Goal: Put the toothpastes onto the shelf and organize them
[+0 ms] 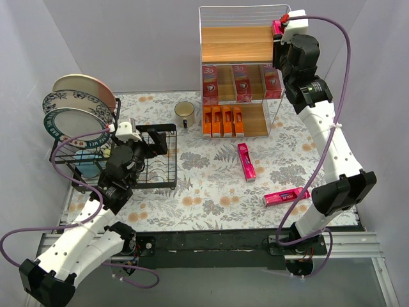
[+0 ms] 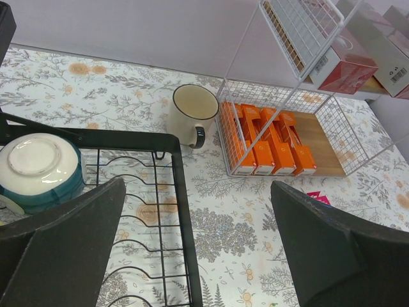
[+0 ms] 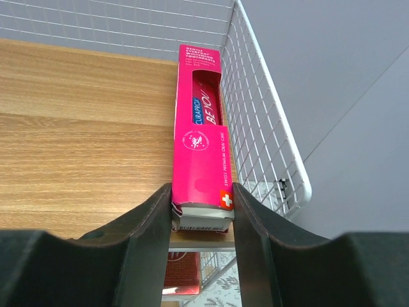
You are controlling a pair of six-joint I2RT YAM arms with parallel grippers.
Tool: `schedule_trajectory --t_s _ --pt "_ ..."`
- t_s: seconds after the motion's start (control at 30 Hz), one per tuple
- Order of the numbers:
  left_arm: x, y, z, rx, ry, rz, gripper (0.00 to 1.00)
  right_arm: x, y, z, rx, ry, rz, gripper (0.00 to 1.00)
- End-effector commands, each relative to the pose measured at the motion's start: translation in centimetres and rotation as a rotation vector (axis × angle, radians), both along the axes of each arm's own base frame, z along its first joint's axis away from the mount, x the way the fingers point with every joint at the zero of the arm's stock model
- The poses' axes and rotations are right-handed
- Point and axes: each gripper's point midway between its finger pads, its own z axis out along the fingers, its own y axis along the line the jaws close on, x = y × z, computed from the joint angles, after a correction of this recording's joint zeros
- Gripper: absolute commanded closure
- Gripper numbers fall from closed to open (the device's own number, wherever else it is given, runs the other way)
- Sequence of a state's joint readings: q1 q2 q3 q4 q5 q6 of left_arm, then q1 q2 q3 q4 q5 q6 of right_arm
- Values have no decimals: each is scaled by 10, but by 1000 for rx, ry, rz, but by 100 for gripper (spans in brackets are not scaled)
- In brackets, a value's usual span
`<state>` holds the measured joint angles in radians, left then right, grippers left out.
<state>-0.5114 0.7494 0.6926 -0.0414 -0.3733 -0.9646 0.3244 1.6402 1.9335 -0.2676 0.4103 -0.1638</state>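
My right gripper pinches the near end of the pink carton between both fingers; the carton lies flat along the top shelf, at its right edge.

pink carton: "CURAPROX" + "BE YOU" on top face, "SWISS PREMIUM ORAL CARE" along the edge, white cross on red at the corner | red cartons: "3D" | other print too tiny tbh
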Motion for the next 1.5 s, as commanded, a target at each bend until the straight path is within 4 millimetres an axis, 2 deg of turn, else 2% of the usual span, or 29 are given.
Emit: schedule_trajectory --t_s 0.0,0.07,0.27,0.33,0.37,0.4,0.43,0.47,0.5,0.53,0.57,0.6,0.67,0.7,0.77,0.8,0.9,0.93,1.0,1.03,1.1,1.13,1.17,1.23,1.27,1.33,1.37,1.4,1.47 --pt "0 1 -1 11 0 -2 2 -13 -12 35 17 -96 -36 50" --pt "1 1 -2 14 3 -1 2 -15 -9 35 19 -95 -7 43" --pt "1 1 -1 11 1 -2 2 -36 2 51 33 -137 88 32" --pt "1 1 0 11 0 -2 2 -49 3 62 44 -162 112 30" --pt "1 1 -1 11 1 -2 2 -51 7 56 45 -149 141 29" --pt "1 1 -1 13 1 -2 2 -63 6 64 56 -172 155 26" --pt "0 1 -1 11 0 -2 2 -68 8 63 69 -170 173 24" --pt "1 1 0 12 0 -2 2 -69 16 48 69 -143 214 23" --pt "1 1 -1 11 1 -1 2 -82 14 54 83 -164 227 20" --pt "1 1 -2 13 4 -2 2 -87 15 49 97 -156 240 18" --pt "1 1 -2 14 4 -2 2 -88 22 25 117 -106 270 17" --pt "1 0 -2 12 6 -3 2 -101 21 27 135 -115 288 16" --pt "1 0 -1 11 4 -3 2 -111 28 7 180 -77 328 14" --pt "1 0 -2 10 5 -5 2 -119 27 -13 178 -44 335 13" --pt "1 -1 -2 9 6 -8 2 -127 28 -35 217 -13 342 11" --pt "1 -1 -3 9 8 -8 2 -135 26 -60 238 22 337 10" --pt "1 -2 -2 9 8 -11 2 -149 27 -94 270 67 347 9" --pt "2 -2 -3 11 10 -13 2 -151 27 -130 262 139 343 9" --pt "2 -2 -3 12 10 -10 2 -161 31 -164 264 200 361 9" --pt "2 -1 -3 11 10 -6 2 -169 31 -207 257 280 355 9" --pt "2 -1 -3 12 12 -5 2 -180 36 -231 266 294 374 9" --pt "3 -1 -4 13 11 -3 2 -186 38 -251 280 329 374 9" --pt "3 -1 -5 16 15 -5 2 -197 43 -285 273 378 388 9" --pt "3 -2 -5 16 15 -7 2 -204 50 -302 268 364 404 9" --pt "4 -3 -6 17 18 -10 2 -214 55 -324 238 392 405 9" --pt "5 -3 -7 17 22 -9 2 -216 62 -332 214 372 404 9" --pt "5 -3 -8 20 24 -11 2 -222 63 -346 181 379 386 9" --pt "5 -4 -10 22 29 -13 2 -219 67 -345 183 348 385 10" --pt "5 -3 -9 21 26 -8 2 -222 69 -358 164 358 359 10"
